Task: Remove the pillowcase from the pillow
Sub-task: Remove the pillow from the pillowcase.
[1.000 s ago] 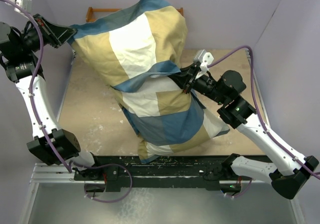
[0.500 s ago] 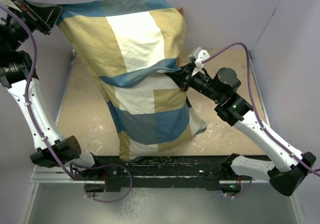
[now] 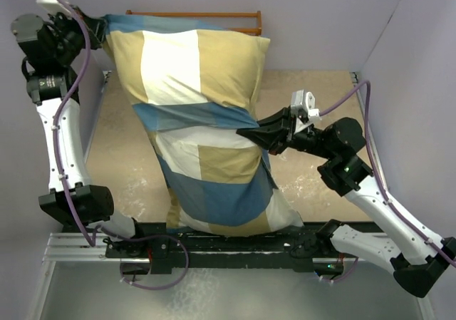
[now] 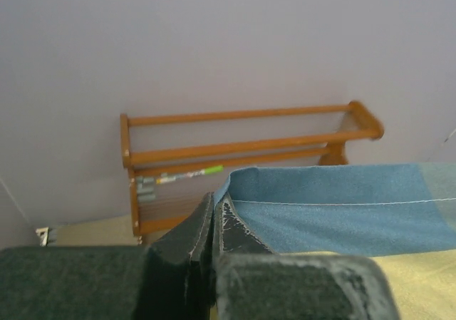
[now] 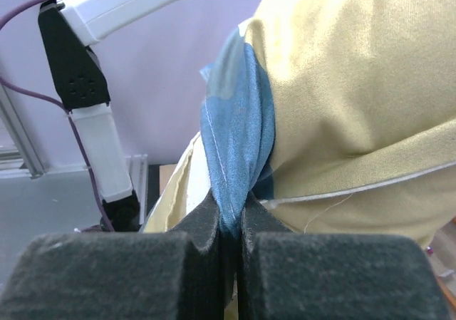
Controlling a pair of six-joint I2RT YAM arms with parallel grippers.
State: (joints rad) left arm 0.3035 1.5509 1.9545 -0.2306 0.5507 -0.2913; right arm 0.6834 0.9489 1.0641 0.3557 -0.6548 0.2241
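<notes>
Two grippers are both clamped on cloth. The left gripper [image 3: 97,26] [image 4: 214,204] has its jaws pressed together on the blue top edge of the pillowcase [image 3: 199,106] [image 4: 342,206], holding that corner up at the far left. The right gripper [image 3: 246,131] [image 5: 229,224] pinches a bunched blue fold at the cover's right side, about halfway down its length.

Between them the pillowcase stands as a tall, stuffed bulk, slanting from the far left corner to the near rail [image 3: 235,238], where its lower end rests. The pillow fills it from inside; I cannot tell whether any of it shows.

Just behind the raised edge a wooden rack [image 3: 192,15] [image 4: 242,149] stands against the back wall. The bare table [image 3: 121,149] lies on both sides, and the cover hides its middle.
</notes>
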